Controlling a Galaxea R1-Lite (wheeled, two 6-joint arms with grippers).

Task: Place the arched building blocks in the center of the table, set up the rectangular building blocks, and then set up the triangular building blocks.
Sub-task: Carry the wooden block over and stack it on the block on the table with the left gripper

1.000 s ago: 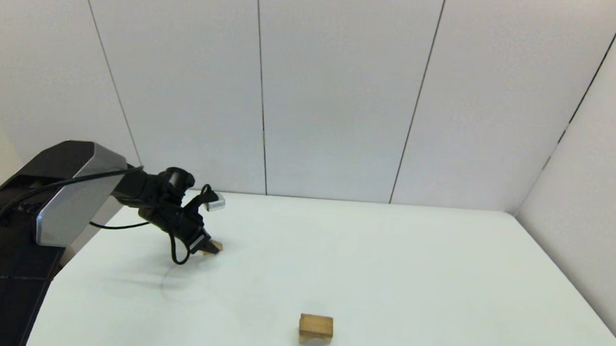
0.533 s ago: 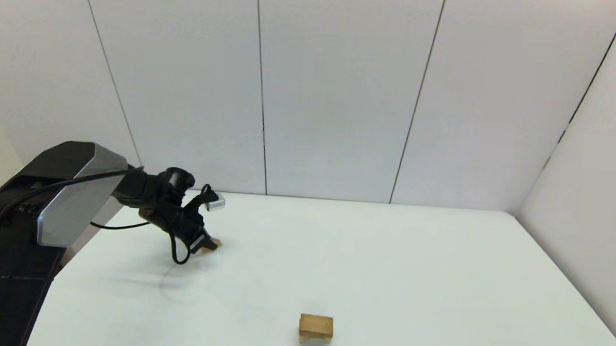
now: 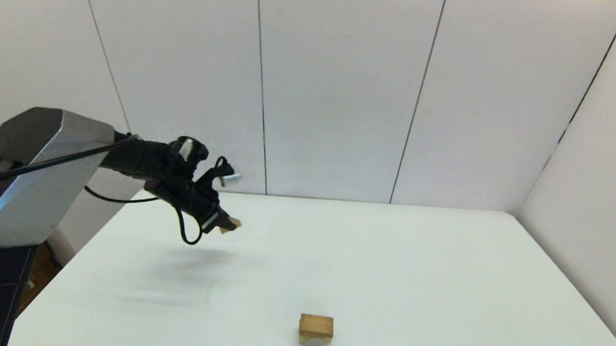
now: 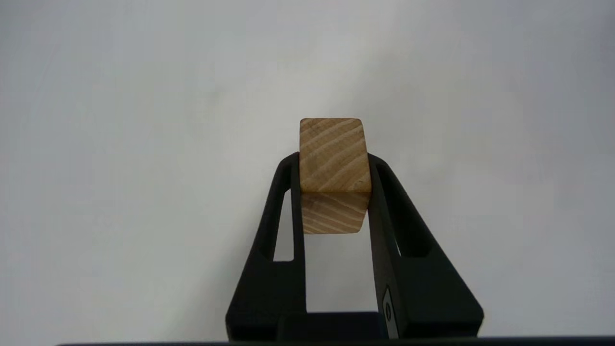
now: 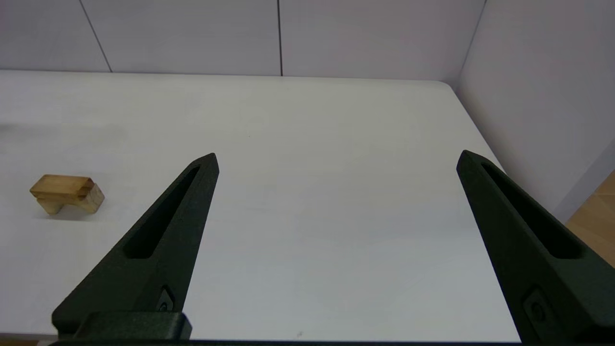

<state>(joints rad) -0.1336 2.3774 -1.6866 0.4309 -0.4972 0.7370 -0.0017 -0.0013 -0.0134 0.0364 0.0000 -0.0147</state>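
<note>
Arched block (image 3: 316,327) near table (image 3: 388,263) front (standing), triangular block (image 3: 230,224) held above far left

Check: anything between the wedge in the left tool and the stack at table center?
Nothing visible. The left tool holds the wedge above bare table; only open tabletop lies between it and the arch-and-slab stack.

White wall panels (image 3: 334,89) with thin dark seams are standing behind the white table (image 3: 388,263) and are also closing it on its right side. A strip of wooden floor (image 5: 596,211) is showing beyond the table's right edge.
</note>
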